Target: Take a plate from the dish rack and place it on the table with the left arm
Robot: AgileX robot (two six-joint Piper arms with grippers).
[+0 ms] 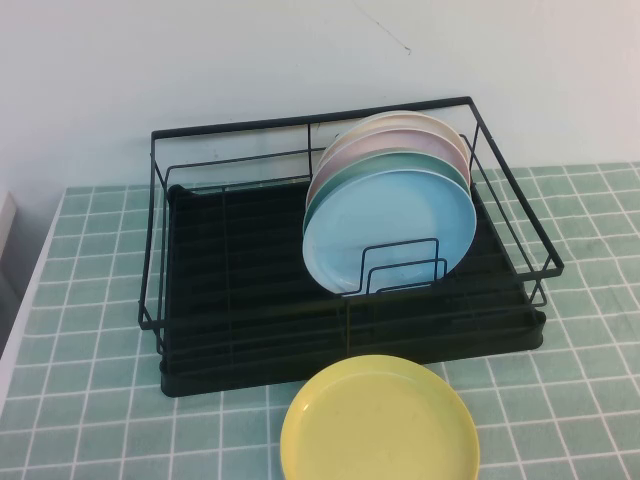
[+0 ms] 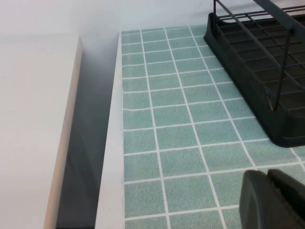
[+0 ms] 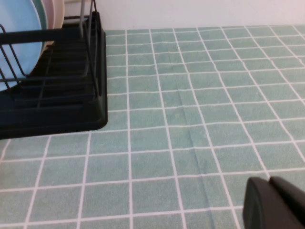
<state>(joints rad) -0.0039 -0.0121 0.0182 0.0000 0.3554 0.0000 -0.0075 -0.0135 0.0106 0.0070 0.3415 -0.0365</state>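
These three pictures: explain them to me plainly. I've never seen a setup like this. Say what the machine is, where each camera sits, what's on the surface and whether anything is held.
The machine is a robot with two arms, each ending in a gripper.

The high view looks down from the robot's own side. On the table of pale-green tiles stands the black dish rack. Plates stand upright in it: the light blue plate in front, then a green plate, a pink plate and a cream plate behind. A yellow plate lies flat on the tiles before the rack.

The other two pictures come from cameras on the wrists. The left gripper hangs over bare tiles beside the rack's corner; the right gripper does likewise on the other side. Neither holds anything.
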